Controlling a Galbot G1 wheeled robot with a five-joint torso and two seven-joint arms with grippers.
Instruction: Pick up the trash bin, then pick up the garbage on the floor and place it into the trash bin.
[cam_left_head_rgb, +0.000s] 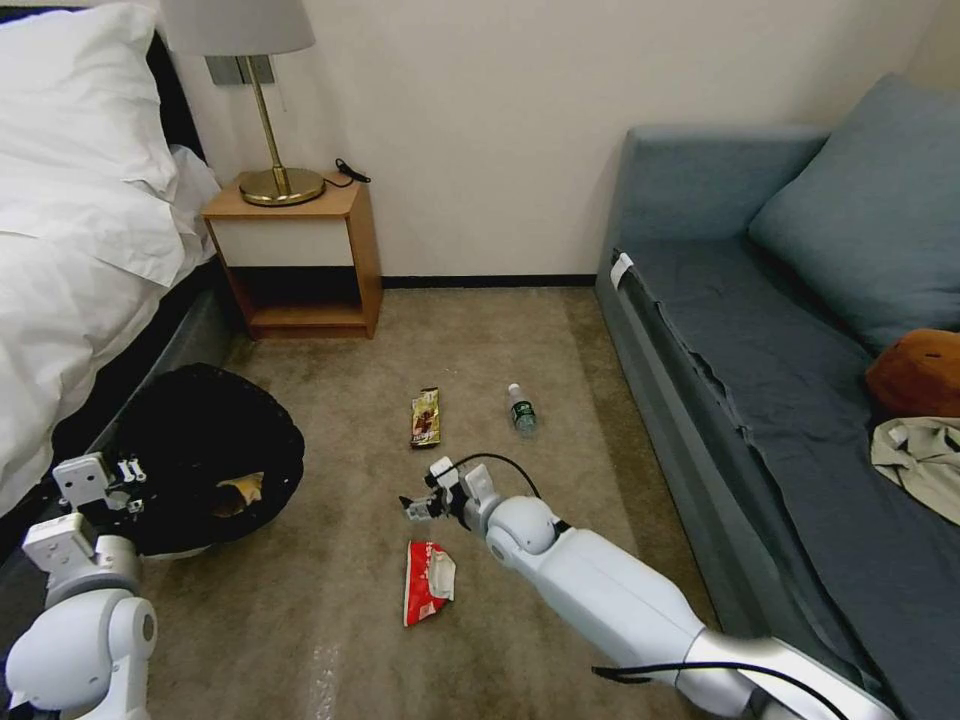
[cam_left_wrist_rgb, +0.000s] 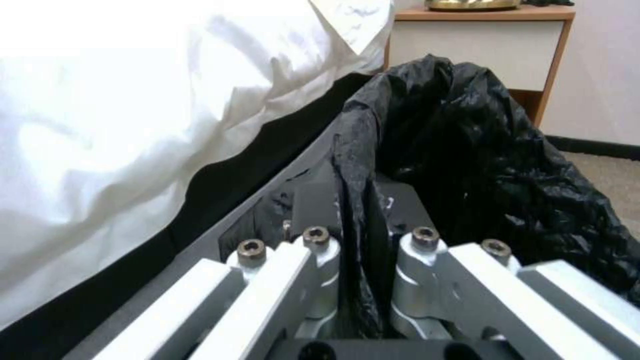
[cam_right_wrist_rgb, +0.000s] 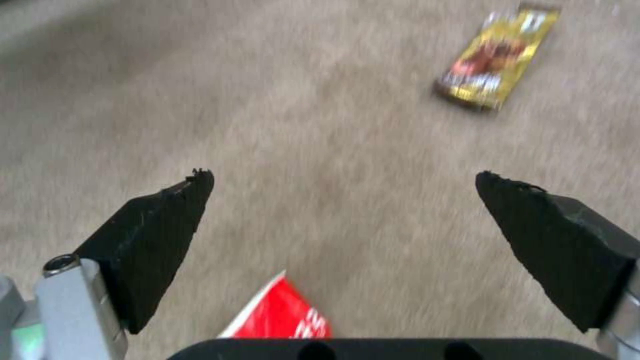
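Observation:
The trash bin (cam_left_head_rgb: 210, 450), lined with a black bag (cam_left_wrist_rgb: 480, 165), sits at the left by the bed, with a tan-yellow wrapper (cam_left_head_rgb: 240, 492) lying inside it. My left gripper (cam_left_head_rgb: 135, 490) is shut on the bin's bag-covered rim. On the carpet lie a red-and-white snack wrapper (cam_left_head_rgb: 427, 580), a gold-brown candy-bar wrapper (cam_left_head_rgb: 425, 416) and a small clear plastic bottle (cam_left_head_rgb: 521, 409). My right gripper (cam_left_head_rgb: 415, 507) hovers open over bare carpet between the red wrapper (cam_right_wrist_rgb: 283, 317) and the candy-bar wrapper (cam_right_wrist_rgb: 497, 60), holding nothing.
A bed with white linen (cam_left_head_rgb: 70, 230) borders the left side. A wooden nightstand (cam_left_head_rgb: 300, 250) with a brass lamp (cam_left_head_rgb: 275, 150) stands at the back wall. A blue sofa (cam_left_head_rgb: 780, 350) with a cushion and a beige garment (cam_left_head_rgb: 925, 460) runs along the right.

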